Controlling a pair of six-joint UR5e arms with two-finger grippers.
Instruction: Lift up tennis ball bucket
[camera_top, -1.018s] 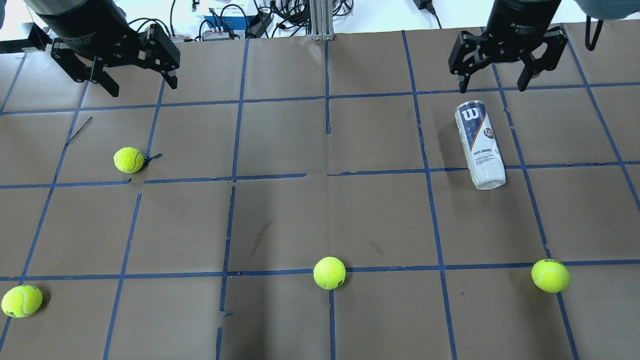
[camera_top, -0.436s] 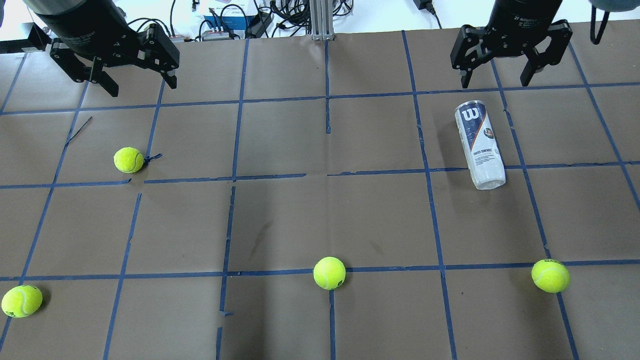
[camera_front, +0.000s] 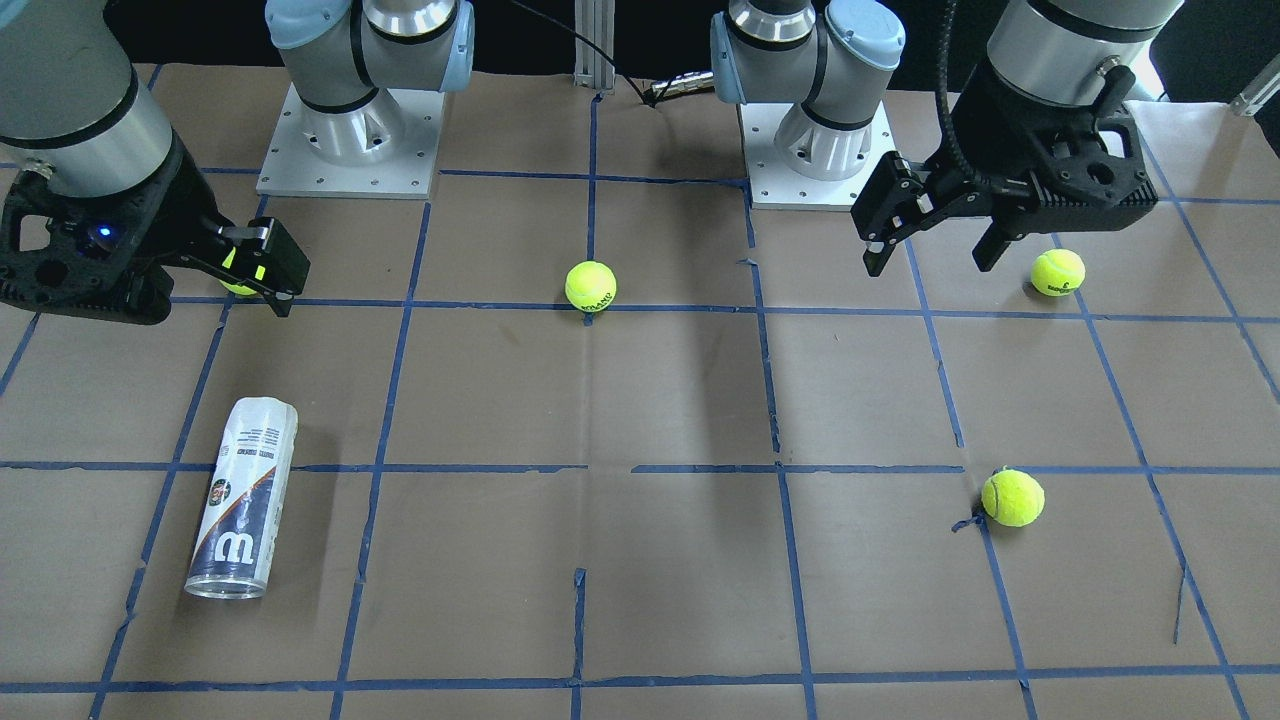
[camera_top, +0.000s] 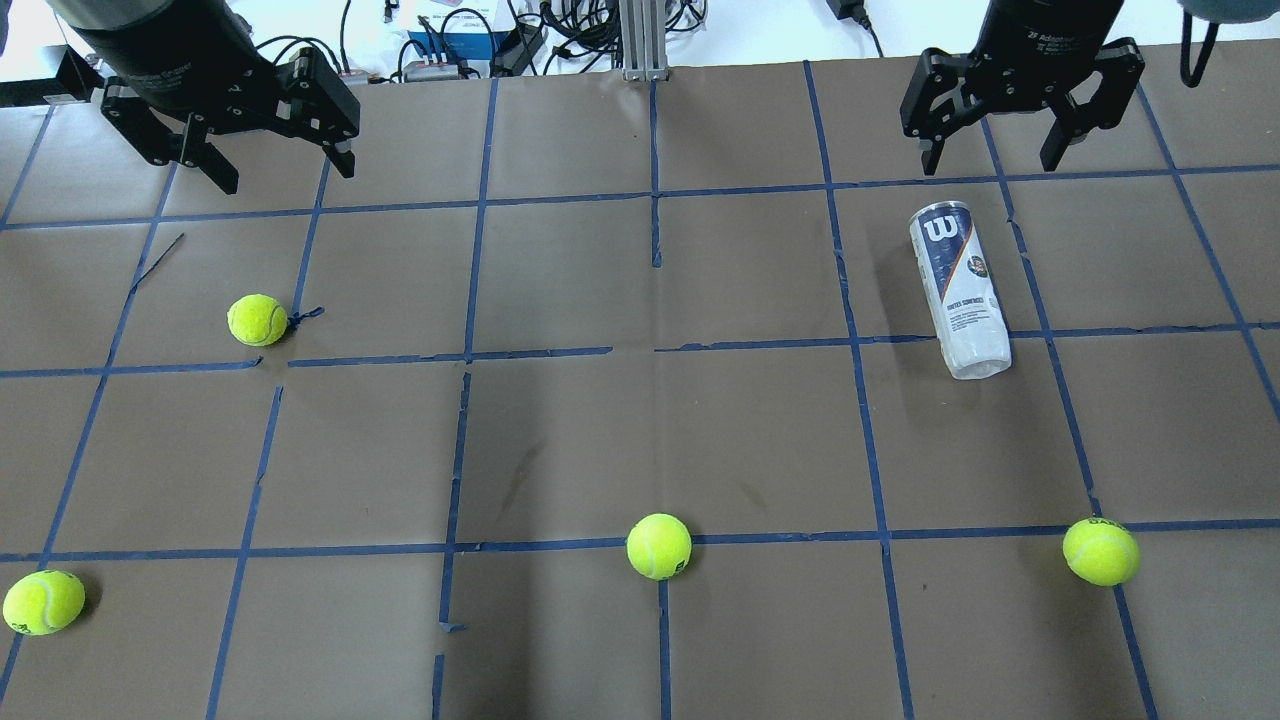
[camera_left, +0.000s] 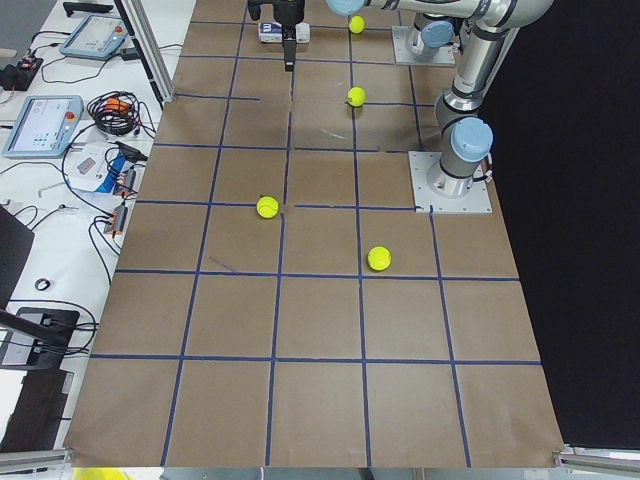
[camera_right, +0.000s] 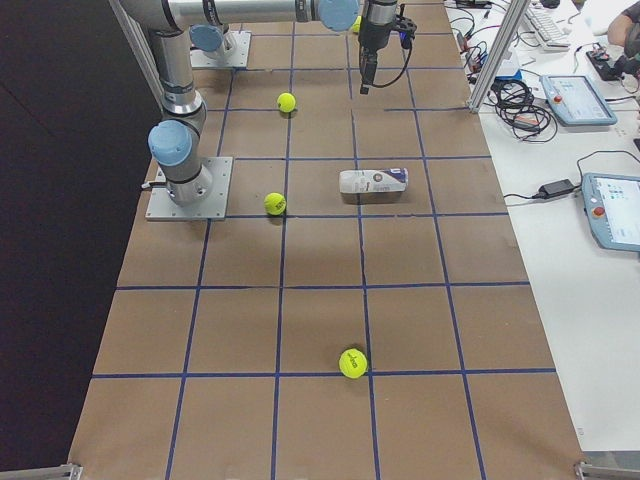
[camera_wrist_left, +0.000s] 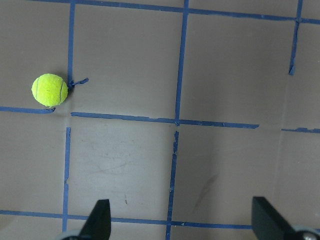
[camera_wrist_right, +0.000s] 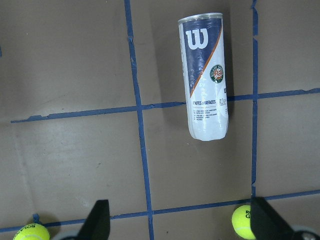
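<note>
comparing with a second ago, we see the right gripper (camera_top: 990, 165) drift slightly toward the overhead frame's upper right, fingers wide, empty; the tennis ball bucket (camera_top: 958, 290) lies on its side just below it, untouched, so lifting awaits a descent. left gripper (camera_top: 287, 178): wide, empty, unmoved.

The tennis ball bucket (camera_wrist_right: 205, 85) is made of clear, glossy plastic, wrapped in a smooth printed label and edged with a silvery rim at one end. The table (camera_top: 560, 440) is covered with matt brown paper, slightly creased, on which strips of blue tape (camera_top: 560, 353), torn in places, are laid, and the tennis balls (camera_top: 658, 546) are covered in fuzzy felt. The left gripper (camera_top: 288, 178) and right gripper (camera_top: 988, 168) are finished in matt black, and the mounting plates (camera_front: 410, 180) are seen as pale dull metal.
</note>
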